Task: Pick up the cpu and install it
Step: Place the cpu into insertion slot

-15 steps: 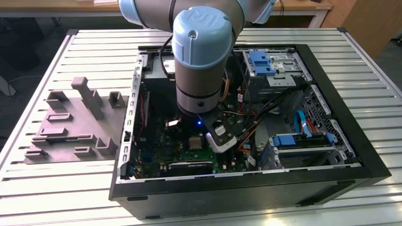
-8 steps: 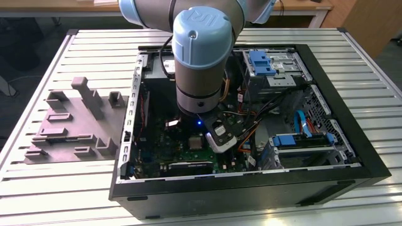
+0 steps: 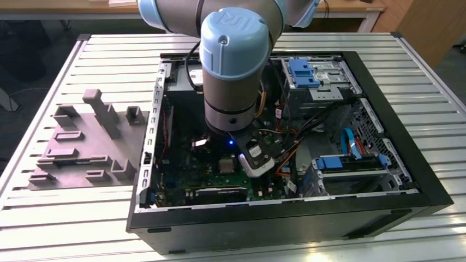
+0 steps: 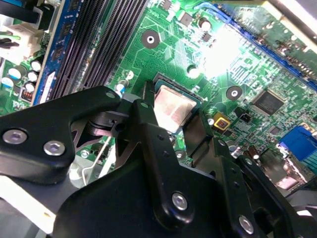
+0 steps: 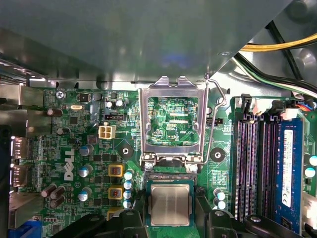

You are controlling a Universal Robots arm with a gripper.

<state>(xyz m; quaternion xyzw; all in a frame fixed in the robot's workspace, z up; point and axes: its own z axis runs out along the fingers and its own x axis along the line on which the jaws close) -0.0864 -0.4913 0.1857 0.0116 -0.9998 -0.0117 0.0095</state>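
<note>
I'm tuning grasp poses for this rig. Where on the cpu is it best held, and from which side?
Probably by two opposite thin edges of the cpu, the one facing the memory slots and the one across from it, coming straight down. It lies flat, face up, and the open load frame lies beyond a third edge.

We see the cpu (image 5: pixel 170 204) top as pale brushed metal w/ a dull sheen in both wrist views. Socket frame (image 5: pixel 171 124): bare bright metal, polished. Circuit board (image 5: pixel 74 148): glossy green lacquer. Gripper (image 4: pixel 173 116): matt black, shiny screw heads. Tray (image 3: pixel 80 147) looks matt grey plastic; table (image 3: pixel 73 218) ribbed pale metal; arm (image 3: pixel 231 87) smooth satin grey w/ blue caps.
</note>
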